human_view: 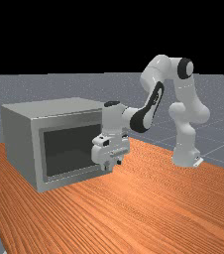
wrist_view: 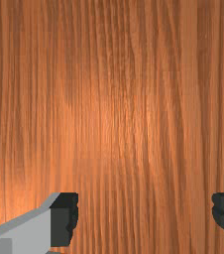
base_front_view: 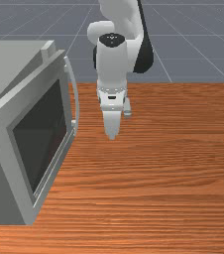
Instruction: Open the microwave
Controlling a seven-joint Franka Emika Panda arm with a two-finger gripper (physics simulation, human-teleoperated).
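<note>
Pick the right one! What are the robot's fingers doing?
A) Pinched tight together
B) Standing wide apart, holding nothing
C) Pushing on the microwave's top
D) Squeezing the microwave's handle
B, because in the wrist view the fingers of the gripper stand far apart with the wood of the table seen between them, and in the front view the handle is away from them, toward the front view's left.
</note>
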